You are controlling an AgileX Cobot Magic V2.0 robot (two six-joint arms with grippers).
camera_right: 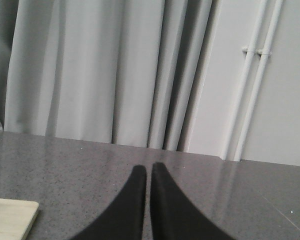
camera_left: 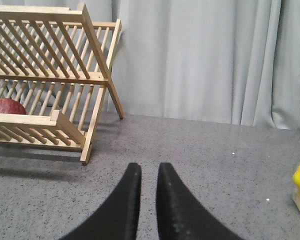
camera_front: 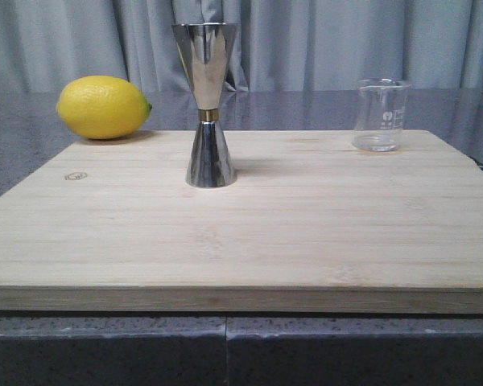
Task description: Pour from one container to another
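Fingers, left: left gripper (camera_left: 148,172) nearly closed, a thin gap between the black pads, nothing held; it hangs over bare grey counter, away from the board.
Fingers, right: right gripper (camera_right: 148,172) nearly closed, only a sliver of gap, nothing held; also over bare counter, a board corner at its 8 o'clock in the wrist view.
Beaker: beaker (camera_front: 380,115) upright on the board, far right, at about 2 o'clock from the board's middle; clear glass, white print; contents too faint to tell.
Jigger: jigger (camera_front: 205,104) upright on the board, at about 11 o'clock from the middle; steel, gold band at the waist. Well apart from the beaker, which sits at its 3 o'clock.
Progress: by my reading, nothing is done. Neither vessel is touched or tilted, and no arm shows in the front view.
Left to do: reach for the beaker, grip it, carry it to the jigger, tip the lip over the upper cone, set it back.
Lemon: lemon (camera_front: 103,107) at the board's far left edge, at 9 o'clock from the jigger.
Surface: board (camera_front: 249,241) of pale wood, lying on a speckled grey counter (camera_left: 205,150).
Rack: wooden rack (camera_left: 50,75) on the counter in the left wrist view, a dark red item on its lower tier.
Room: grey curtain (camera_right: 90,70) behind; white wall with two pipes (camera_right: 257,75) beside it.
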